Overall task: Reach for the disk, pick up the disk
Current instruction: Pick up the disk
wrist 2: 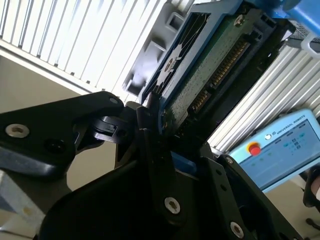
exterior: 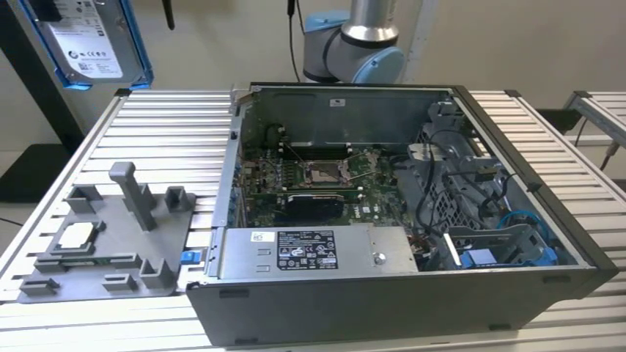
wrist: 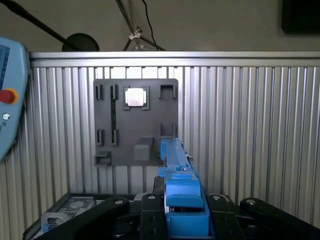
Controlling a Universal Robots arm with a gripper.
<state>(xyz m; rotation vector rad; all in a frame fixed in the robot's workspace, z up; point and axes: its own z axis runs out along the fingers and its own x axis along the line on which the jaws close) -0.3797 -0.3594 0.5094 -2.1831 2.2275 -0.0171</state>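
Black pincer [wrist 2: 159, 117], linkage arms foremost in both wrist views; closed on the disk, jaws pressed against either side of it, nothing else in its hold.

Disk [wrist 2: 210, 65], a rectangular silver metal hard drive with white printed label in a bright blue plastic carrier; green circuit-board face and connector row exposed in the second wrist view; seen edge-on in the first wrist view, blue carrier rail running out from between the jaws; in the exterior view it hangs upright at the upper corner on the exterior view's left, label toward the camera, clear of the bench.

Ribbed silver metal bench [exterior: 157, 125].

Flat grey plastic fixture plate [exterior: 122, 253] on the bench; small square silver chip [exterior: 76, 236] seated in one recess.

Open dark grey computer case [exterior: 391, 312], just beside the plate on the exterior view's right; green motherboard [exterior: 323, 180] inside.

Pale blue and silver robot arm joint [exterior: 352, 44] behind the case.

Pale blue control pendant with red button [wrist 2: 280, 147].
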